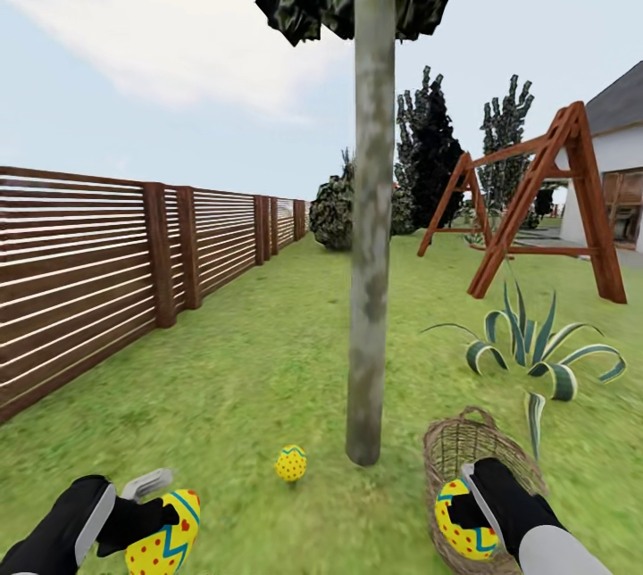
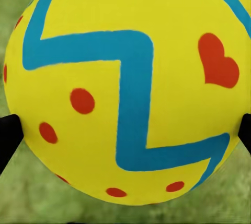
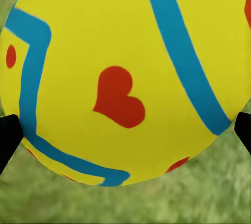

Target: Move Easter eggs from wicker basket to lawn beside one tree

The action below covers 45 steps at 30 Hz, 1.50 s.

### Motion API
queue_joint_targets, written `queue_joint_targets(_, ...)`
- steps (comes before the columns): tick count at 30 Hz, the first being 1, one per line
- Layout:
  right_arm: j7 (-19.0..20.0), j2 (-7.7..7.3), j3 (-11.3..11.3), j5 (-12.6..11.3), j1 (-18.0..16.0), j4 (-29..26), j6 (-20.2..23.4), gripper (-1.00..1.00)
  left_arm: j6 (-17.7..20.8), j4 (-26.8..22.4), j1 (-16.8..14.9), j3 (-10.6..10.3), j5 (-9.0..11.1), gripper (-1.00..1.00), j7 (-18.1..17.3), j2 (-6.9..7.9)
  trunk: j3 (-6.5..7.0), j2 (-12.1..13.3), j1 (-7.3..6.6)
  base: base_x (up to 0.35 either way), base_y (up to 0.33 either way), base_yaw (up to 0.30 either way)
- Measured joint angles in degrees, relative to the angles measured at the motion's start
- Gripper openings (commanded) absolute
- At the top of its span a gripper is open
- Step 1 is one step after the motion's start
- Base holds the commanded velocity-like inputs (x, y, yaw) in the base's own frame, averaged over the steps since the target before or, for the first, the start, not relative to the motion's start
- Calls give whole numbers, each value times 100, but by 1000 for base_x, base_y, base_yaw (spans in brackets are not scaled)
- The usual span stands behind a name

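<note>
One egg (image 1: 290, 462) already lies on the lawn (image 1: 241, 379) beside the tree (image 1: 371, 289). The left gripper (image 1: 156, 512) clutches a second egg (image 1: 165, 539); the right gripper (image 1: 473, 504) grasps the third egg (image 1: 460, 521) over the basket (image 1: 451, 445). Two placements remain.

Even bright daylight, no cast shadows seen near tree (image 1: 371, 200); lawn (image 1: 250, 379) texture blurred, softest behind eggs in wrist views.

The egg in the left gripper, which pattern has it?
Yellow egg, blue zigzag, red dots and hearts; left wrist view.
</note>
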Motion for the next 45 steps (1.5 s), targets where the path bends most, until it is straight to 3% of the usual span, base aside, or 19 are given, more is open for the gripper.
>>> queue_joint_targets(7, -1, 0, 0, -1, 0, -1, 1, -100, -36, 1, -1, 0, -2, -100, -1, -6, 0, 0, 0, 0, 334, 188)
queue_joint_targets(30, 0, -8, -8, 0, 1, 69, -7, -100, -38, -66, -1, -5, -3, -100, 2, -21, 0, 0, -1, 30, 343, 2)
queue_joint_targets(32, 1, -10, -8, -1, 1, 69, -7, -100, -66, -60, -1, -7, 12, -100, 8, -116, 0, 0, -1, 110, 320, 0)
queue_joint_targets(45, 1, -10, -16, -2, 1, 69, -7, -100, -72, -68, -1, -5, -13, -100, 8, -121, 0, 0, -1, 102, 323, 0)
